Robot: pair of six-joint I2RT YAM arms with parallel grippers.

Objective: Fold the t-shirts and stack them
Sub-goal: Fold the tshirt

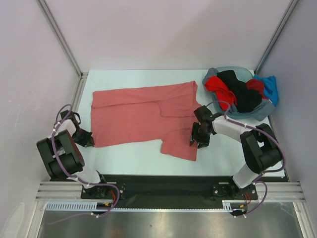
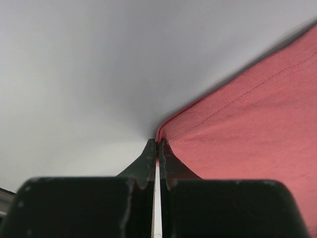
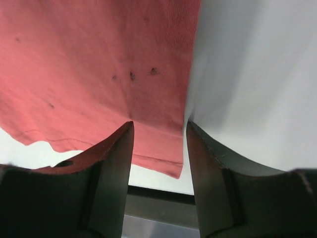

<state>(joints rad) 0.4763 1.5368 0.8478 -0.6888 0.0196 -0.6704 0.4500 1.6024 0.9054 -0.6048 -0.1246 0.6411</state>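
- The salmon shirt [image 1: 143,111] lies spread flat across the middle of the worktop [image 1: 124,156], with a few dark specks on the cloth.
- Its near-left corner is clenched in the left gripper [image 2: 157,144].
- Its near-right edge lies between the parted jaws of the right gripper [image 3: 158,126], ungrasped.
- Red, black and blue shirts [image 1: 237,91] are heaped in the basin [image 1: 262,111] at the far-right corner.

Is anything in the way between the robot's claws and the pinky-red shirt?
No, nothing visible. The left gripper is shut on a corner of the salmon-red shirt, and the right gripper holds its open jaws right over the shirt's sleeve edge.
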